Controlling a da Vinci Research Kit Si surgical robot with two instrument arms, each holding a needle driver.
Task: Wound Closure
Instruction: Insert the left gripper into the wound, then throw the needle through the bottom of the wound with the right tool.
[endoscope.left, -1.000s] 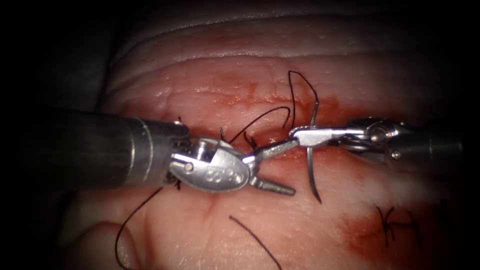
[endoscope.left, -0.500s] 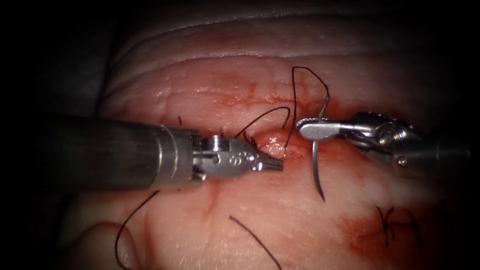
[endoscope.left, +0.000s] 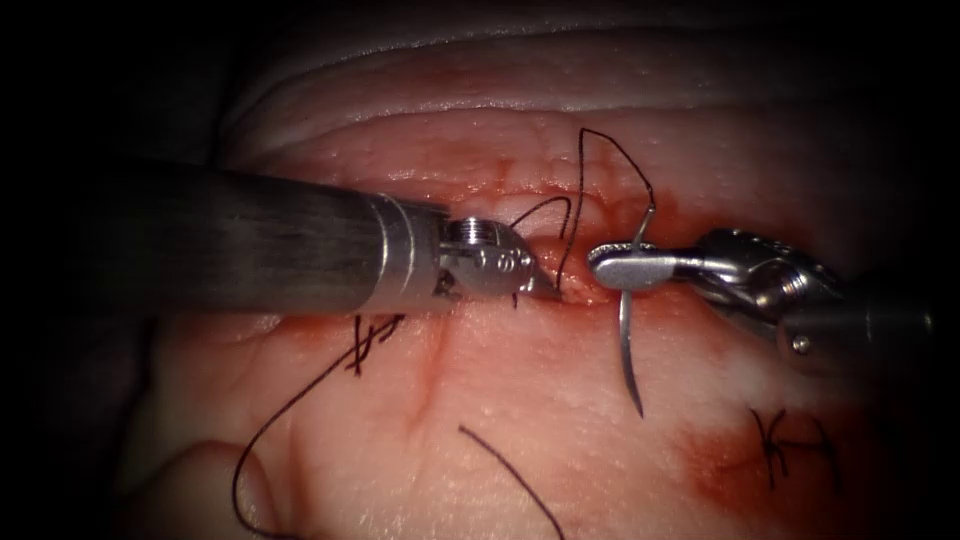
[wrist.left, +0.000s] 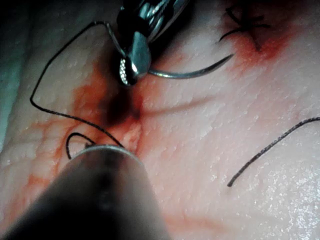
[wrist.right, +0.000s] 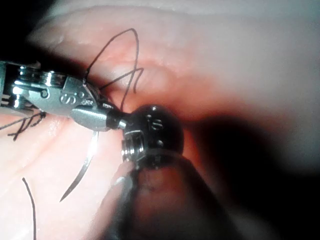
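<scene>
The right end effector (endoscope.left: 610, 268) is clamped on the needle (endoscope.left: 628, 345), gripping it in the upper part of its curve, nearer the thread end than the point. The needle hangs free of the tissue (endoscope.left: 560, 400): its sharp point lies below the jaws over the near side of the cut (endoscope.left: 575, 290), and its short upper end rises above them to meet the thread (endoscope.left: 600, 150). From there the thread arches up and drops to the cut just left of the jaws.

The left end effector (endoscope.left: 545, 290) rests at the cut, its tip pressed against the tissue where the thread comes down; the jaws look drawn together, but whether they pinch thread or tissue is too small and shadowed to make out. In the left wrist view the arm's own shaft (wrist.left: 100, 200) covers them.

A tied stitch (endoscope.left: 370, 335) sits below the left shaft, partly covered by it. Another knot (endoscope.left: 785, 450) lies in red fluid (endoscope.left: 720, 460) at the lower right, and a loose cut end of thread (endoscope.left: 510, 480) lies on the near tissue
</scene>
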